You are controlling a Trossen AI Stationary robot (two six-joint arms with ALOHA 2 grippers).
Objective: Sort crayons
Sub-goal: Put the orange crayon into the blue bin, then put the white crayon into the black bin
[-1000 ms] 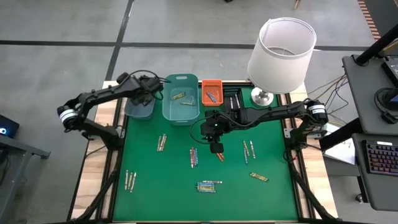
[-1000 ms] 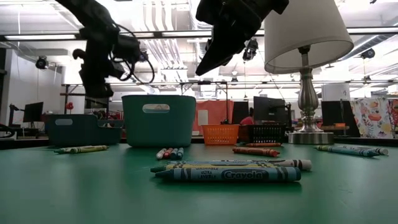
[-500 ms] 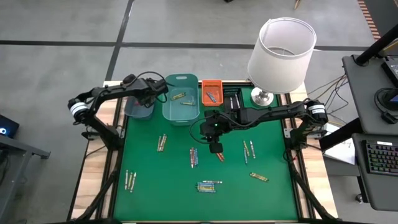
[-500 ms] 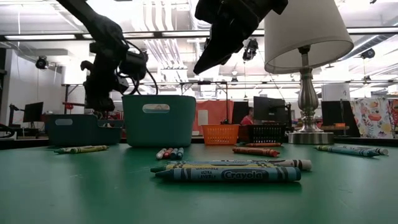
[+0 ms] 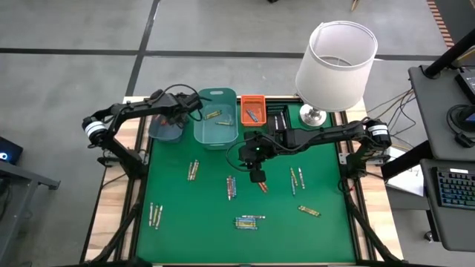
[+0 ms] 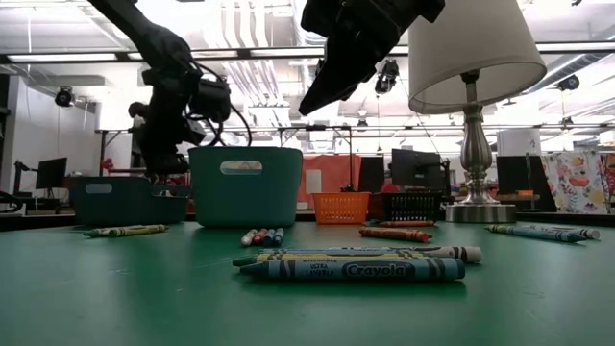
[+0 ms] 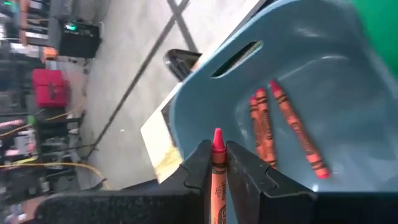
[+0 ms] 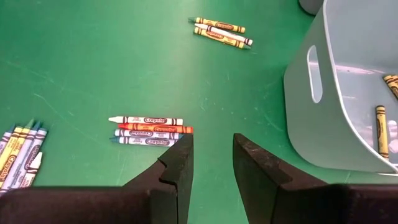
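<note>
My left gripper (image 5: 180,115) hangs over the small grey-blue bin (image 5: 165,127) at the far left and is shut on an orange-red crayon (image 7: 217,163). Three orange-red crayons (image 7: 281,127) lie on that bin's floor. My right gripper (image 5: 257,176) is open and empty above the green mat's middle; the fingers show apart in the right wrist view (image 8: 212,155). A group of white, orange and blue crayons (image 8: 149,129) lies flat on the mat ahead of it. The teal bin (image 5: 216,119) holds yellow crayons (image 8: 380,129). My left gripper pinches the orange-red crayon between its two fingers by the shaft below the tip (image 7: 217,155). The crayon lies along the fingers, its pointed tip (image 7: 217,134) sticking out past them toward the bin. It is lifted clear above the bin's floor.
An orange basket (image 5: 252,110) and a black bin (image 5: 278,117) stand at the far edge beside a lamp (image 5: 335,59). Loose crayon groups lie on the mat at the left (image 5: 193,170), near left (image 5: 155,215), near middle (image 5: 249,222) and right (image 5: 297,178).
My left gripper has gone a little toward the table's right and slightly down, over the small bin, still shut on the crayon.
</note>
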